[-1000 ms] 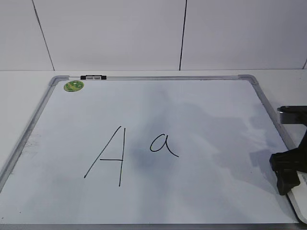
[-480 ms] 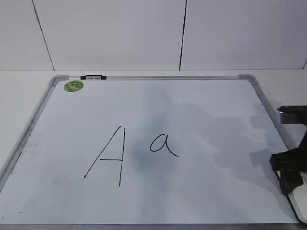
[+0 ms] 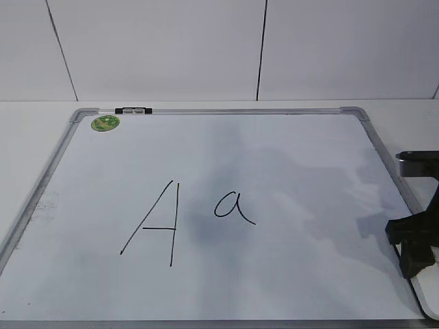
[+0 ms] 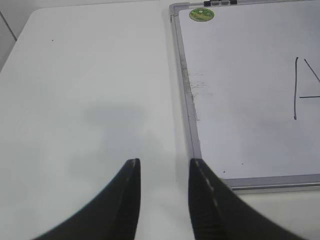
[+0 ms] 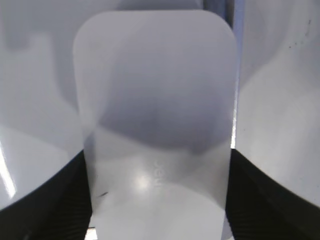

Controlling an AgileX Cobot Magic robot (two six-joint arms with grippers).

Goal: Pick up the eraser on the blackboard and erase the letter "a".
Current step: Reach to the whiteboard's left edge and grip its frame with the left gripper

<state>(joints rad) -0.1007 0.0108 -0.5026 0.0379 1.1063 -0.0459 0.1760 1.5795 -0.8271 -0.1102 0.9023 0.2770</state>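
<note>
In the exterior view, the blackboard (image 3: 288,178) is lying flat on the white table (image 3: 27,137), a white dry-erase surface inside a grey metal frame with rounded corners. A round green sticker (image 3: 105,123) is sitting in its far left corner, just beside a black-and-silver clip (image 3: 134,110) on the far rim. The letter "a" (image 3: 233,206), a small cursive loop with a tail in thin black marker, is showing near the middle of the board, just right of a larger angular capital "A" (image 3: 154,224). The right gripper (image 3: 411,243) is hanging at the board's right edge, dark and partly cut off by the picture's border.

In the left wrist view, the left gripper (image 4: 163,172) is hovering over the bare table just off the board's near left corner, its two black fingers standing apart with nothing between them.

In the right wrist view, the eraser (image 5: 157,125) is filling the picture: a smooth white rounded-rectangular block with faint grey lettering on top, lying on the board. The black fingers (image 5: 47,200) of the right gripper are sitting at both of its long sides; whether they are pressing it cannot be told.
</note>
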